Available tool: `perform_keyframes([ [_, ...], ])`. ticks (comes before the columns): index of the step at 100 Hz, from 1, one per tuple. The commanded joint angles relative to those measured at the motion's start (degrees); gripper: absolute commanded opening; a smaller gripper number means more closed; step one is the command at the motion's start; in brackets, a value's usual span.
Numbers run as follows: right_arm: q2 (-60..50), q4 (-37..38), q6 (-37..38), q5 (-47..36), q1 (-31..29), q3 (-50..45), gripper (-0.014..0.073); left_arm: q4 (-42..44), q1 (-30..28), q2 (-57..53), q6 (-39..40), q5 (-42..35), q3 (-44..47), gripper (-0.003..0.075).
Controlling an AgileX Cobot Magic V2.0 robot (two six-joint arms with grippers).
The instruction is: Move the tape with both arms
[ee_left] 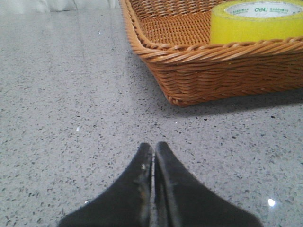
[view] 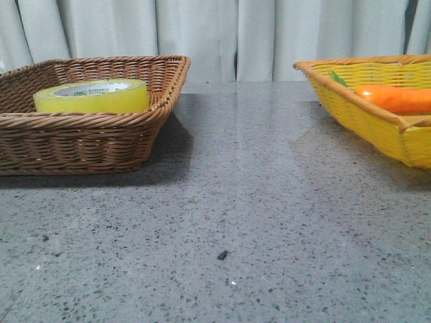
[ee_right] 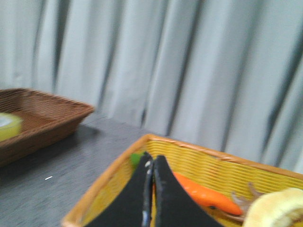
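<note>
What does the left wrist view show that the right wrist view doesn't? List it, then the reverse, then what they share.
Only the left wrist view: the left gripper, fingers pressed together low over the grey table, and the green lettering on the tape's white core.
Only the right wrist view: the right gripper, also shut, above the yellow basket, which holds a carrot and a pale round object, with the curtain behind.
Both: the tape lying in the brown basket.
</note>
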State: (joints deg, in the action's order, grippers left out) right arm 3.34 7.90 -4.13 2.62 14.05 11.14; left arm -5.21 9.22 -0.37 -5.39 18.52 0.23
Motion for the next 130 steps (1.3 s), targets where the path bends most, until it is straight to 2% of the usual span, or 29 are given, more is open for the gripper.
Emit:
perform_keyframes([
  [1,0.78,-3.82,-0.41,-14.73,-6.07,-3.15,-0.0074,-0.70,0.02,-1.64,0.10,-3.62,0.53,-0.0021],
  [11,0.78,-7.90,-0.41,-21.30,-11.09,-8.29,-0.0074,-0.70,0.02,-1.64,0.10,-3.62,0.53,-0.0021],
  [24,0.20,-10.08,-0.26,-22.30,-16.02,-12.98,-0.0074,-0.70,0.02,-1.64,0.10,-3.62,0.53,-0.0021],
  [44,-5.29,-10.17,-0.13,-2.62,-20.04,-12.96,-0.0074,-0.70,0.02,-1.64,0.10,-3.62,0.53,-0.0021],
  [77,-5.14,-10.27,-0.13,15.05,-21.01,-12.96,-0.0074,-0.70,0.02,-1.64,0.10,-3.77,0.53,-0.0021],
  [130,-5.14,-10.27,-0.13,15.68,-21.01,-12.96,-0.0074,-0.70,0.02,-1.64,0.10,-3.77,0.53,-0.0021],
])
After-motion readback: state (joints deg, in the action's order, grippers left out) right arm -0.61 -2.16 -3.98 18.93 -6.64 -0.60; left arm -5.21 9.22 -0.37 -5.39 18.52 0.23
